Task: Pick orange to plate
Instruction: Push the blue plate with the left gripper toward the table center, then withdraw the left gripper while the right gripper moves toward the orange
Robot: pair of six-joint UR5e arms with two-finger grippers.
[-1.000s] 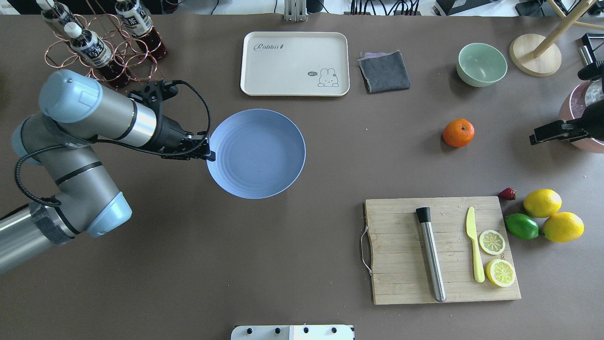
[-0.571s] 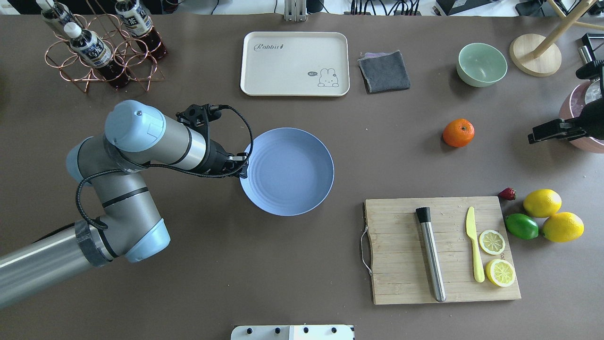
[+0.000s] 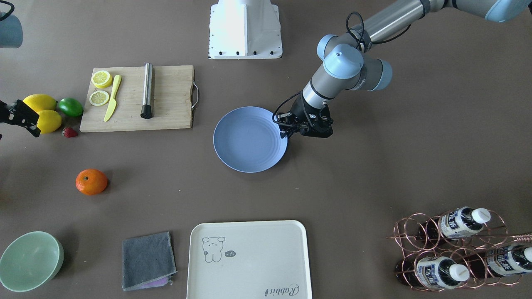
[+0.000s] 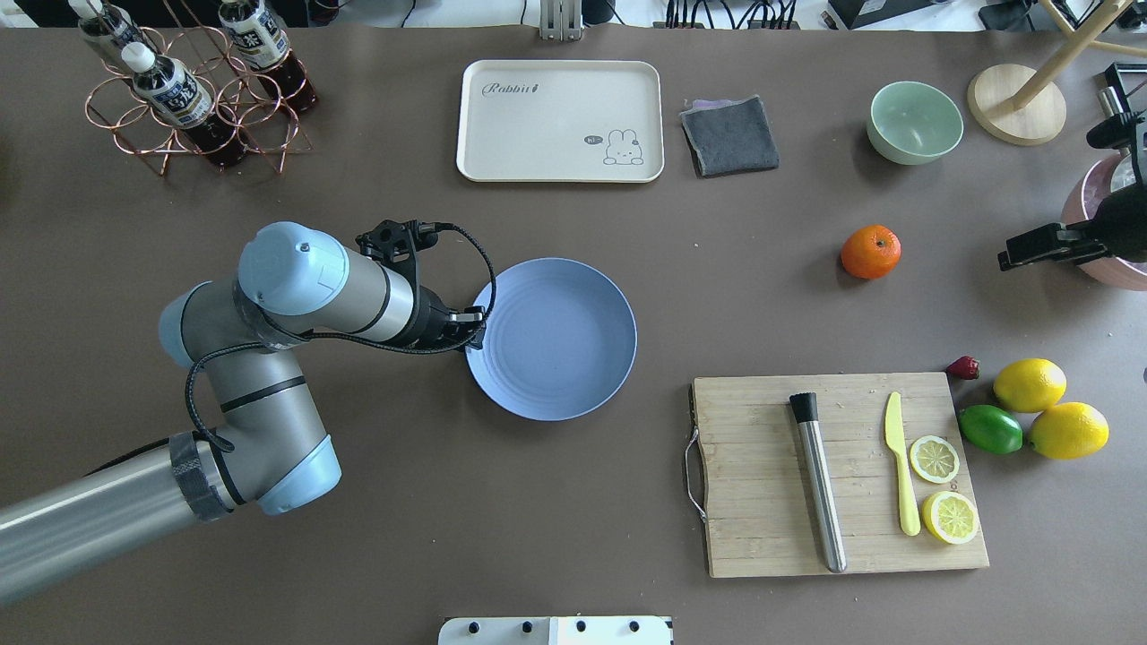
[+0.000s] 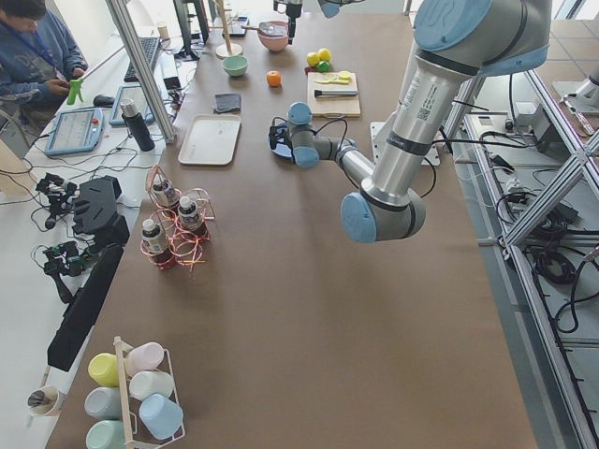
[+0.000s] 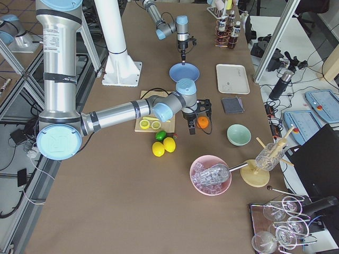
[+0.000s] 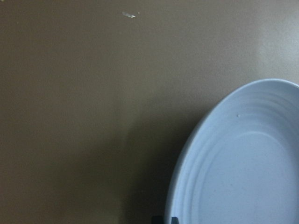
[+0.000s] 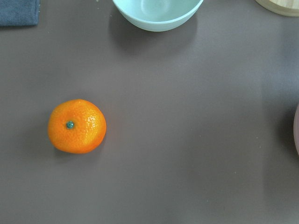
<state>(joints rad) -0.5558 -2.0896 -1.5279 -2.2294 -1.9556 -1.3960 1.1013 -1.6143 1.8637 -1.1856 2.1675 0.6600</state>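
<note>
Gripping the pale-blue plate by its rim, the left tool was closed; the orange was seen well apart from the plate; the right tool was wide open.

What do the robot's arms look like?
The left arm and the right arm are both shiny silver tubes with round pale-blue caps at the joints. The left gripper is black. A thin black cable loops along the left arm, and a band of black tape wraps one tube. The right arm has small printed writing.
</note>
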